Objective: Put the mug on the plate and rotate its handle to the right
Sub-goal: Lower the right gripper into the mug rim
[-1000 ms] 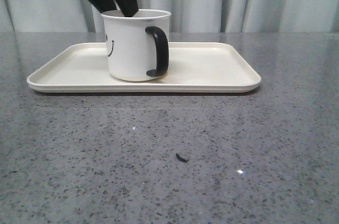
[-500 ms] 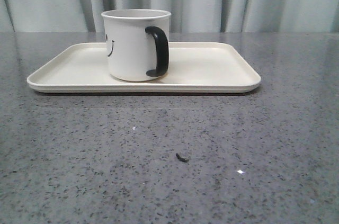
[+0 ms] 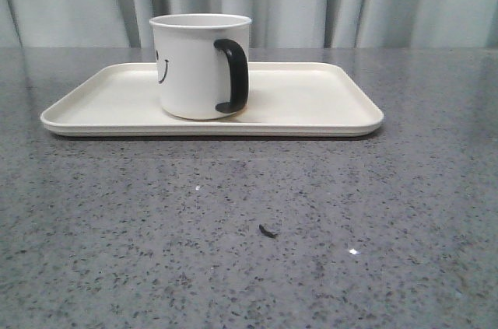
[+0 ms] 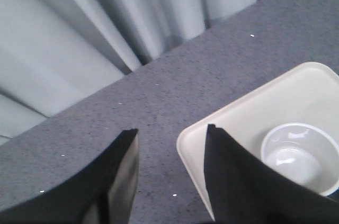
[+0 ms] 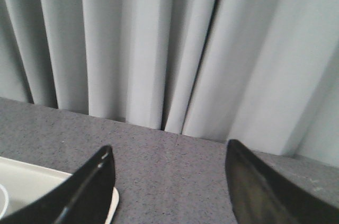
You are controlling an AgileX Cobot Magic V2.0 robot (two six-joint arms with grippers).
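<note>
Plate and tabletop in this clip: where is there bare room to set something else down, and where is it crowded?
The plate is bare to the right of the mug, from the handle to the right rim, with a narrower strip left of the mug. The table in front is open apart from a small dark scrap. Only the mug's spot is taken.

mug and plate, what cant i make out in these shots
- Smiley face: front view, only its edge shows; the mug curves it out of sight.
- Handle: left wrist view, not visible; a left gripper finger covers the mug's near side.
- Plate: right wrist view, only a corner shows, cut off by the frame edge and a right gripper finger.
</note>
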